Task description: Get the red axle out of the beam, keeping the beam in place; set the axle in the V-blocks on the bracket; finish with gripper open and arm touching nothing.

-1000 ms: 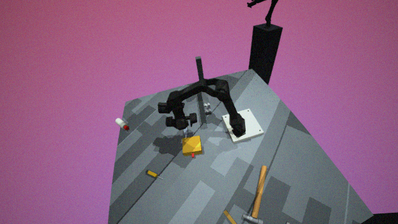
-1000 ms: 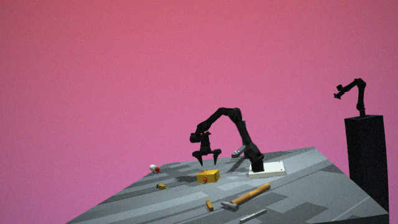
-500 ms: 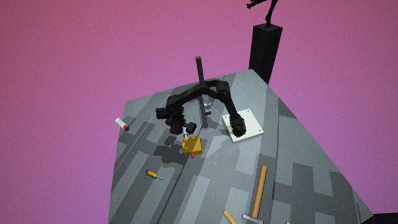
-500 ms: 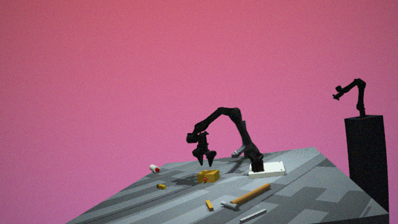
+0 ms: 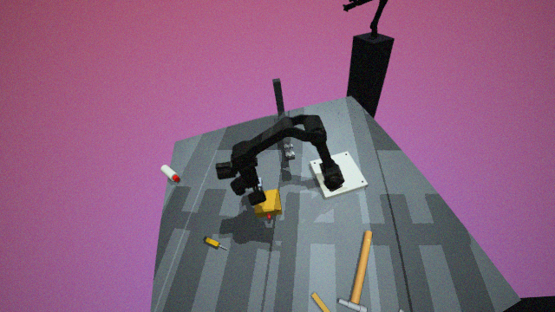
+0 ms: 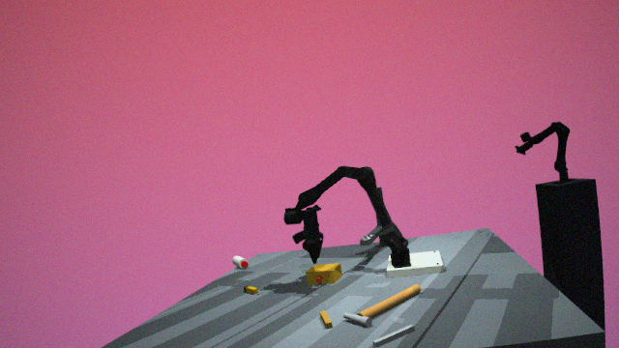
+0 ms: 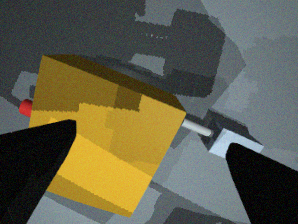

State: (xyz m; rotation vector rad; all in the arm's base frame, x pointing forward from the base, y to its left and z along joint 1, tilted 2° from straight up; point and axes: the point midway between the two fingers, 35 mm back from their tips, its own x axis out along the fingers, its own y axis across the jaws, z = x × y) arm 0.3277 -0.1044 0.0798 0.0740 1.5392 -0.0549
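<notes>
My end effector (image 5: pixel 258 195) (image 6: pixel 315 261) (image 7: pixel 154 139) stands spread almost as wide as it goes, nothing between its fingers, above the yellow beam (image 5: pixel 270 202) (image 6: pixel 325 274) (image 7: pixel 120 130). The axle is in the beam: its red end (image 5: pixel 269 216) (image 6: pixel 318 278) (image 7: pixel 26 108) pokes out of one face, and in the wrist view a thin pale shaft (image 7: pixel 197 127) leaves the opposite face towards a light block (image 7: pixel 235 142) just beside it on the surface (image 5: pixel 342 225) (image 6: pixel 290 309). I can't tell whether that block is fixed to the shaft. I judge the axle light, stiff and smooth, so it may roll or slip if I pinch it off centre. The red end offers only a short stub; if the block does belong to the axle, its flat sides look like the better hold, with the pull kept straight along the shaft. A skewed pull would probably bind in the bore and drag the beam, which looks light enough to slide. Once free, the axle is best carried level to the V-blocks (image 5: pixel 289 151) (image 6: pixel 370 236) on the bracket (image 5: pixel 278 97), so that it settles in both.
</notes>
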